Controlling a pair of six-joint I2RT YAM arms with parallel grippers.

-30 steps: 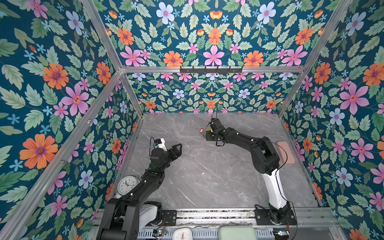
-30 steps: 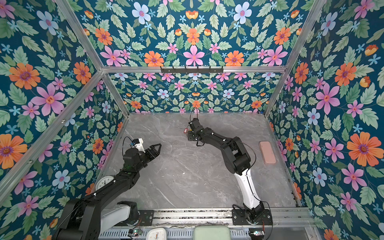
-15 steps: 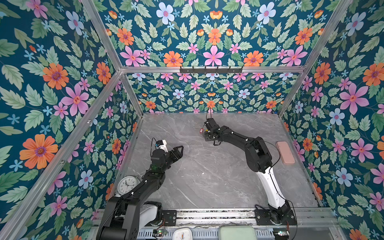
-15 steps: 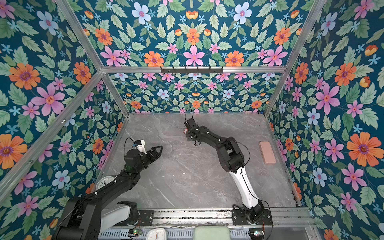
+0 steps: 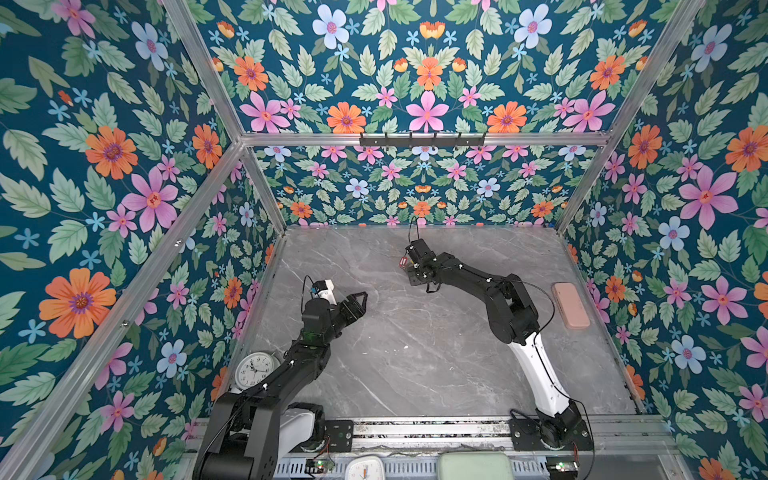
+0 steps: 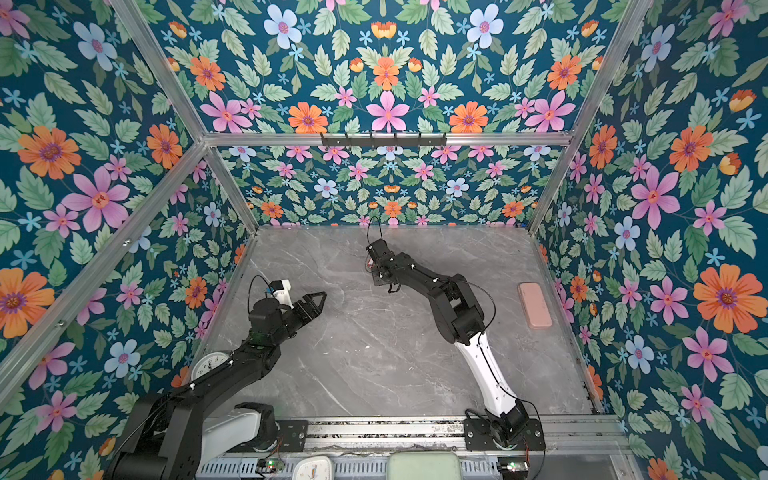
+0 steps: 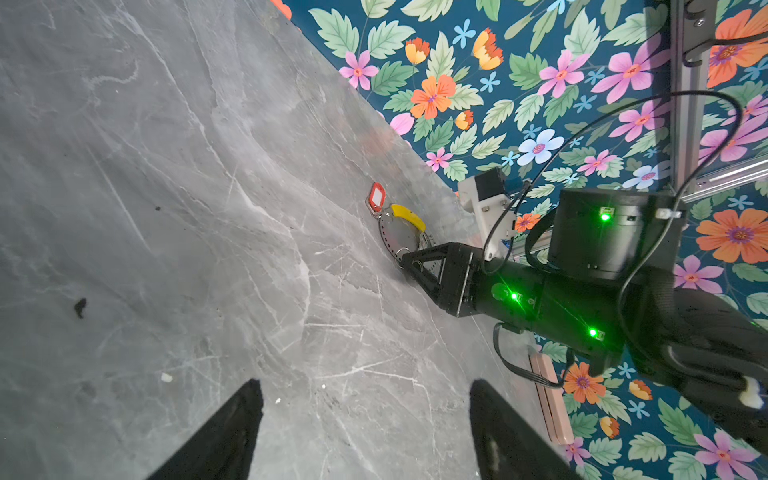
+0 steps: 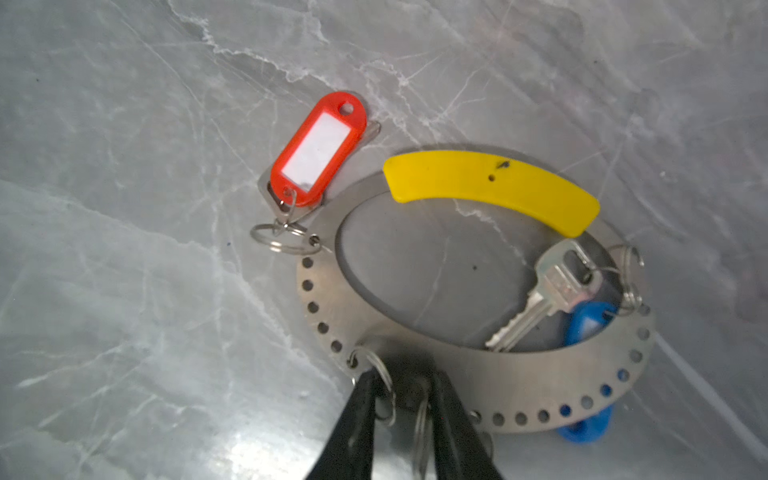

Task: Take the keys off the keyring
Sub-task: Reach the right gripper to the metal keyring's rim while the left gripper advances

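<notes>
Where keyring lies: flat on far tabletop, both keys attached.
Right gripper: jaws narrow astride its rim, likely to pin it; clamped or not, cannot tell.
Left gripper: jaws apart, hovering well clear.

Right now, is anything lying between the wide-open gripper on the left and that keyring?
Nothing visible does. Only bare marble tabletop separates the left gripper from the keyring. The right gripper is at the ring's rim, coming in from the side.
</notes>
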